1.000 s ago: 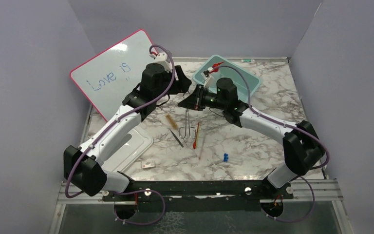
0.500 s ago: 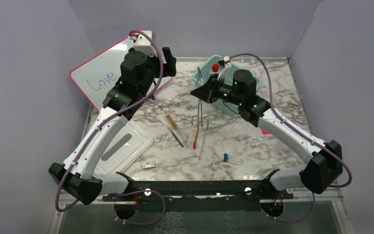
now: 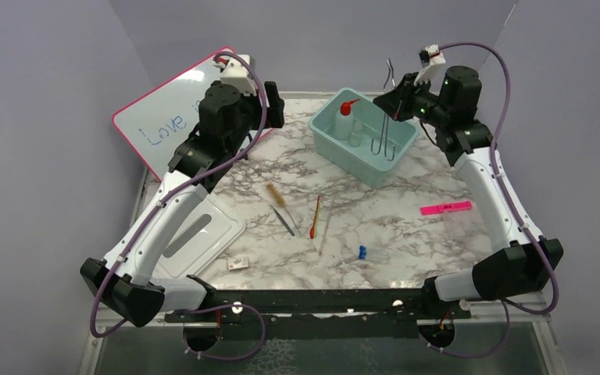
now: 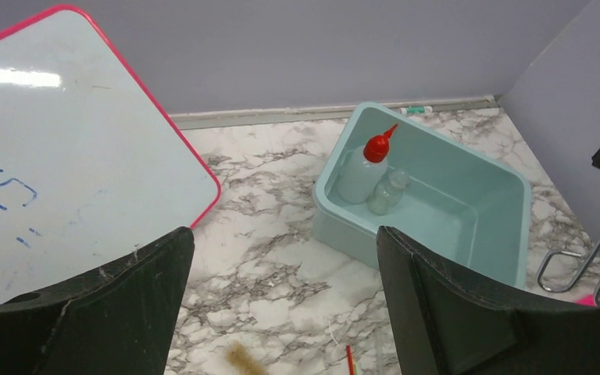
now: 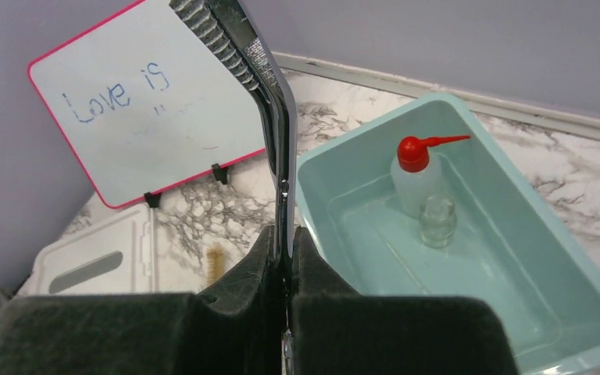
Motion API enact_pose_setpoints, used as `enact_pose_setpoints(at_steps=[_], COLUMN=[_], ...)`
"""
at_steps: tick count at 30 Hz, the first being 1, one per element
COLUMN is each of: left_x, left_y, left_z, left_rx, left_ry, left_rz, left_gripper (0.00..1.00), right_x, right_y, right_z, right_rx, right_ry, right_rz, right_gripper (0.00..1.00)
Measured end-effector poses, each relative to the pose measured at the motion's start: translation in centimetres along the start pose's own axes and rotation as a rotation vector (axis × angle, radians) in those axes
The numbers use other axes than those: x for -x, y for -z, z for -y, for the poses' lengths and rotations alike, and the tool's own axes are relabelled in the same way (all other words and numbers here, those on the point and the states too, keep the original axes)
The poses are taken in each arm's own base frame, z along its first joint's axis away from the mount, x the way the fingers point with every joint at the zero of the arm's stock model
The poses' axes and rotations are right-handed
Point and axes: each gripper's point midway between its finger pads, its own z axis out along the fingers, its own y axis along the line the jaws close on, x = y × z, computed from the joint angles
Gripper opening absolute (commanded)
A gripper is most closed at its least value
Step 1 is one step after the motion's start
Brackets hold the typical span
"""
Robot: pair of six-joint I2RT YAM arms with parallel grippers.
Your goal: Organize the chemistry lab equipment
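Right pincer (image 5: 285,262) clamping steel ring-handled forceps (image 5: 276,117) short of teal bin (image 3: 351,156), left pincer (image 4: 281,238) agape, empty

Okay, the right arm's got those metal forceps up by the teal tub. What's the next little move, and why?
Probably move the right gripper over the tub and down a little before opening its jaws. It is shut on the metal scissor-like forceps, whose ring handles seem to dangle just short of the teal plastic tub, near the clear squeeze bottle with the red nozzle. Dropped from here, they might bounce out.
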Motion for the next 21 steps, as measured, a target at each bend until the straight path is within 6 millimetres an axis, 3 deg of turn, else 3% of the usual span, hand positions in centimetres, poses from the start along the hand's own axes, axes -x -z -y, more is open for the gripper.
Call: enact_pose_setpoints(at_steps=[3,6,10,11,17,21], left_x=[-1.0,-2.2,-4.2,-6.2,-8.7,-11.8], left_y=[-0.2,-0.8,-1.7,-2.5,-3.5,-4.0], left_z=[0.3,0.6,1.1,1.4,1.9,1.9], left_rx=[-0.016,-0.034,-0.056,-0.073,-0.092,-0.102], left_ry=[0.006,0.008,0.014,0.019,0.038,0.038], left_rz=[-0.026,-0.059,-0.117,-0.172,-0.238,-0.315], left_gripper=[0.89,0.89,0.89,0.89,0.89,0.88], right_x=[0.6,-0.4,-2.3,-5.4,-8.6,-12.7], right_y=[-0.3,-1.3,-4.2,-6.3,-8.9,-9.9], right_z=[0.5,1.5,3.5,5.5,7.9,9.4], right_rx=[0.012,0.025,0.046,0.053,0.062,0.076], right_ry=[0.077,0.128,0.161,0.150,0.161,0.138], right_rz=[-0.013,-0.069,-0.158,-0.253,-0.356,-0.452], right_gripper=[0.01,0.01,0.01,0.00,0.01,0.01])
